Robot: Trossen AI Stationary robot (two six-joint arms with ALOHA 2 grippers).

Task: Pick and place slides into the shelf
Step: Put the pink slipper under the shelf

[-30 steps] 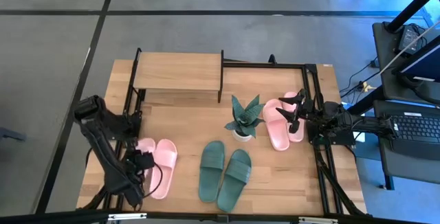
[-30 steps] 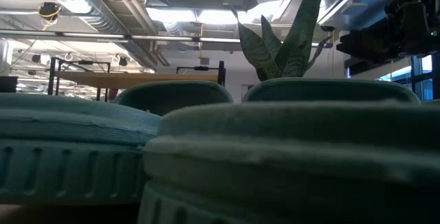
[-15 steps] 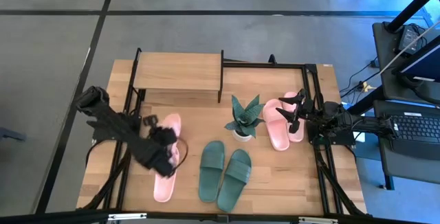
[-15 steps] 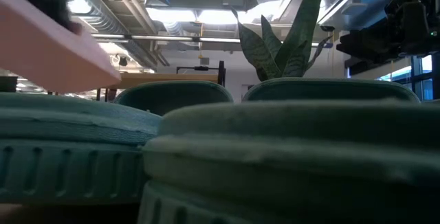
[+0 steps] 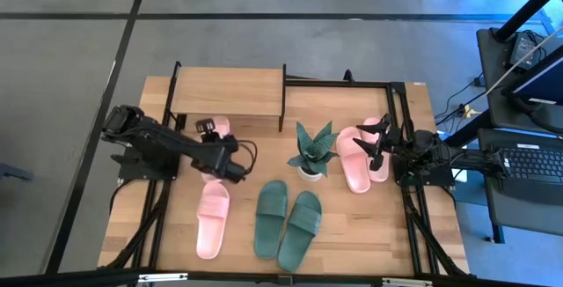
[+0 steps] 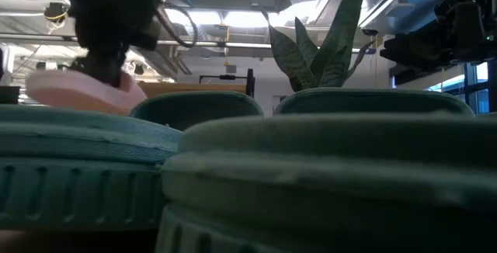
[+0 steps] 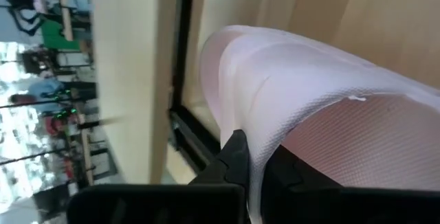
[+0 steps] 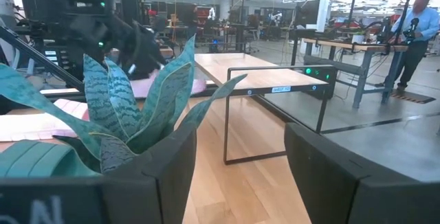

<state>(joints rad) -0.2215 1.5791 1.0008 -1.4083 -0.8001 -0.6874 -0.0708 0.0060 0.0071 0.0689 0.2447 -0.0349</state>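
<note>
the left gripper (image 5: 217, 146), clamped on a pink slide (image 5: 217, 131), has carried it up-frame toward the shelf (image 5: 227, 91) since before.

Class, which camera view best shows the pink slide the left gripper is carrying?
The left wrist view: the carried pink slide fills it, clamped by the left gripper. The high view shows only its two ends beside the shelf; the low view a sliver; the right wrist view little.

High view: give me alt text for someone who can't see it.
Seen from above, the left gripper holds a pale pink slide in front of the wooden shelf, its mate lying on the table. A dark green pair lies beside it, near a potted plant; the right gripper hovers open over another pink pair.
</note>
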